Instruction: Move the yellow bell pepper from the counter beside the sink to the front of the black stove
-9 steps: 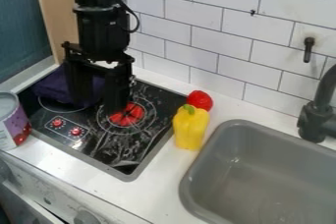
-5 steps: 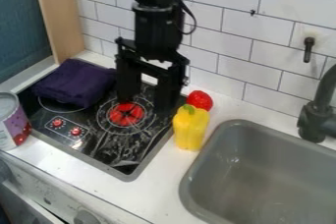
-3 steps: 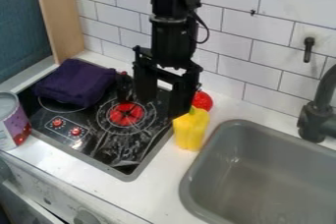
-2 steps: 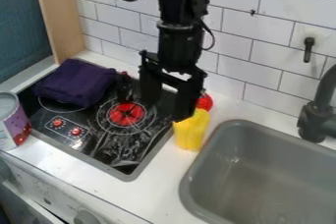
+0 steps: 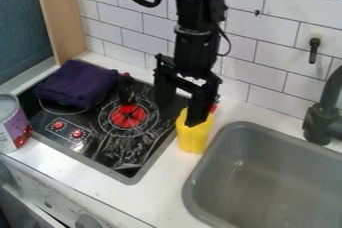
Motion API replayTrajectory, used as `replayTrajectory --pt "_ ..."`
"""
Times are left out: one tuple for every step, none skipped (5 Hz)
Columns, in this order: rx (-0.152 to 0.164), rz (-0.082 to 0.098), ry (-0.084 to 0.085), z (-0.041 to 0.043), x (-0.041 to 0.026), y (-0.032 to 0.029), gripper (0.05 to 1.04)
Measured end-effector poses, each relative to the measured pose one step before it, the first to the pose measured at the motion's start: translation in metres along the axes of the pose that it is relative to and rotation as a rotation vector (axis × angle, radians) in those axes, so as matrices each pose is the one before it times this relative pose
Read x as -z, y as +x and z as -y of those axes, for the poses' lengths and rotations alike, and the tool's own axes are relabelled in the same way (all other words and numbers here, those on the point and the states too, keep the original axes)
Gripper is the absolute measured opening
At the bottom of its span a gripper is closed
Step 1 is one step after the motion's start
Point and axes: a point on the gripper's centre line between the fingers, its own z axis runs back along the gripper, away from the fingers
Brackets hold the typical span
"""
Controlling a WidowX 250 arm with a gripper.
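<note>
The yellow bell pepper (image 5: pixel 192 139) is being left standing upright on the counter (image 5: pixel 160 194), between the cooktop (image 5: pixel 100 147) and the sink (image 5: pixel 267 182), while the space above it is being closed in on from the stove side. At the far left, no shift is being shown by the can (image 5: pixel 13 124), and the folded purple cloth (image 5: pixel 77 84), hidden in part earlier behind the arm, is now being seen whole on the cooktop. Next to it, a dark upright object with a red top (image 5: pixel 125 91) is also being exposed, and the red burner marking (image 5: pixel 128 116) is being left uncovered. The black gripper (image 5: pixel 180 107) has been carried rightward from over the burner and is being held open, with a wide gap between its fingers and nothing gripped. The pepper's top is being overlapped by the finger nearer the sink; whether it is being touched cannot be told. Behind, the red object (image 5: pixel 213 108) is being mostly hidden by that finger, though no displacement is being seen. By this, an approach to the pepper rather than a grasp is being suggested, since the finger gap is not yet being centred over it.
</note>
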Motion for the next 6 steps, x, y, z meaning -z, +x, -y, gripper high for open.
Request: replayTrajectory --pt "-0.0062 -0.0016 0.0094 0.00200 0.00146 0.00481 1.001" --pt "-0.0141 0.0021 0.0068 -0.00055 0.00160 0.00408 0.943" --pt "0.0104 0.0014 0.0143 0.01221 0.00049 0.00166 0.674" --pt "0.0076 0.0091 0.0016 0.00131 -0.00100 0.00222 0.402" --pt "0.0033 0.0006 -0.0060 0.00048 -0.00190 0.00488 0.196" --pt "-0.0084 0.0018 -0.0026 0.00113 0.00096 -0.00146 0.126"
